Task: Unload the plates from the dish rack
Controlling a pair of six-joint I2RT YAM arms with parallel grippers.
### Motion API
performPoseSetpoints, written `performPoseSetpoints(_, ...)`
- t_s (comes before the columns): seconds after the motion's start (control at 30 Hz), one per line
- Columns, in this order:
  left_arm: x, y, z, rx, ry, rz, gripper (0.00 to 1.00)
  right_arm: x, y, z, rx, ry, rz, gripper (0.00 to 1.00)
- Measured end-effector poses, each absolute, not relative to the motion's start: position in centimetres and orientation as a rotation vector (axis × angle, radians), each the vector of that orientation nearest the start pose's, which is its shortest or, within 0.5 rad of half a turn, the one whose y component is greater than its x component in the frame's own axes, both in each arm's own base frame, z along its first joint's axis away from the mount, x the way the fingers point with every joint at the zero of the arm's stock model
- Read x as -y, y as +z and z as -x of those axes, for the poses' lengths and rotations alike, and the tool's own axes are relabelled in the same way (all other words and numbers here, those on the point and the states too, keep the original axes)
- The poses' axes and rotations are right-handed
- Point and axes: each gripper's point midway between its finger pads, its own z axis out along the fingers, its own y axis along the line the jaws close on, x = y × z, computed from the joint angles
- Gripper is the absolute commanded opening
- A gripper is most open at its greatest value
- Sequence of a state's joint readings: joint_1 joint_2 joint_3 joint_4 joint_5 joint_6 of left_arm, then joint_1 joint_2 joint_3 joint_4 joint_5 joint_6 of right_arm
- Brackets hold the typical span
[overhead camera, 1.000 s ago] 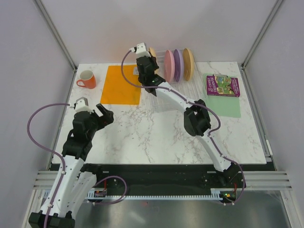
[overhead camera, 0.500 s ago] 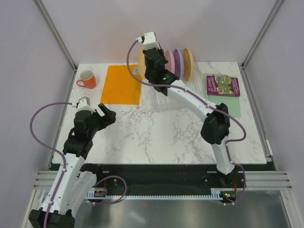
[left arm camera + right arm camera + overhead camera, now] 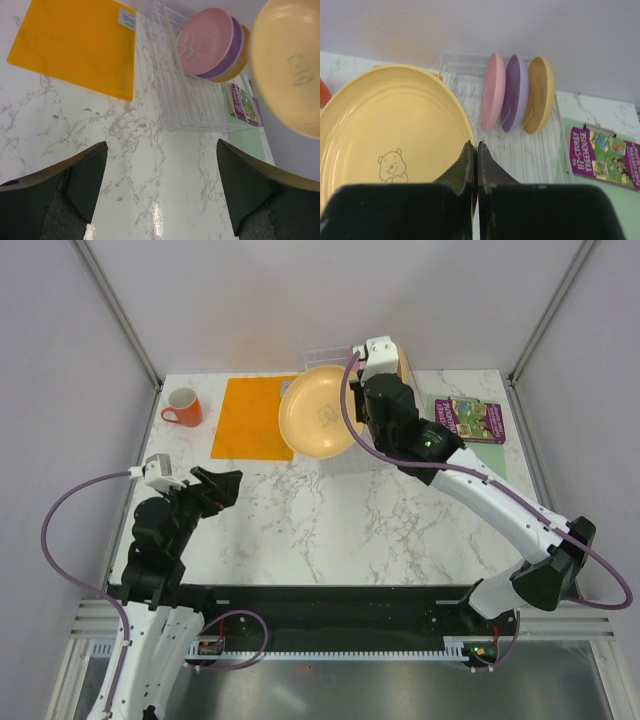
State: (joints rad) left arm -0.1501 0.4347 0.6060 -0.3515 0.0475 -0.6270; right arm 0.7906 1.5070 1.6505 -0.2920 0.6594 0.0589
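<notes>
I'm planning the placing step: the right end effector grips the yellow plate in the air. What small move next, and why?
Probably carry the yellow plate left and down toward the orange mat: the right end effector is shut on its rim, and it hangs free of the dish rack.

Ahead of left jaws: open marble surface (image 3: 150, 165), passable. Beyond: dish rack (image 3: 172, 95); airborne yellow-orange plate (image 3: 290, 65) upper right.

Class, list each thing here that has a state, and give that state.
yellow plate, out of the dish rack, gripped at its rim.
right pincer, shut on the yellow plate.
left pincer, open, empty.
pink plate, upright in the dish rack.
purple plate, same.
tan plate, same.
mug, upright.
book, closed.
</notes>
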Motion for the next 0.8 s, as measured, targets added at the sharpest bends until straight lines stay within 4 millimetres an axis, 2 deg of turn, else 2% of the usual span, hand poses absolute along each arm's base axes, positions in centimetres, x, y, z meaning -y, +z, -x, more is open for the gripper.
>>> performPoseSetpoints(0.1, 7.2, 26.3, -23.5, -1.687, -0.638, 0.363, 0.94, -24.2, 34.5, -37.4, -1.798, 0.073, 0.188, 0.0)
performPoseSetpoints(0.17, 7.4, 26.6, -23.2, -1.677, -0.653, 0.351, 0.93, -24.5, 31.1, -36.5, -1.87, 0.081, 0.224, 0.0)
performPoseSetpoints(0.27, 7.8, 26.1, -23.3, -1.69, -0.674, 0.344, 0.91, -25.3, 27.1, -34.8, -1.953, 0.108, 0.277, 0.0)
performPoseSetpoints(0.33, 8.1, 25.1, -23.3, -1.709, -0.688, 0.347, 0.91, -26.0, 25.4, -33.6, -1.987, 0.139, 0.302, 0.0)
performPoseSetpoints(0.43, 8.4, 23.0, -23.5, -1.751, -0.707, 0.364, 0.91, -27.1, 23.8, -32.0, -2.019, 0.195, 0.322, 0.0)
performPoseSetpoints(0.57, 8.8, 19.8, -23.8, -1.815, -0.73, 0.402, 0.91, -28.8, 22.9, -30.4, -2.03, 0.279, 0.335, 0.0)
performPoseSetpoints(0.7, 9.4, 18.3, -24.0, -1.848, -0.767, 0.42, 0.9, -30.4, 22.7, -29.5, -2.022, 0.357, 0.332, 0.0)
performPoseSetpoints(0.8, 10.0, 18.1, -24.1, -1.856, -0.806, 0.424, 0.9, -31.4, 22.7, -29.1, -2.012, 0.408, 0.328, 0.0)
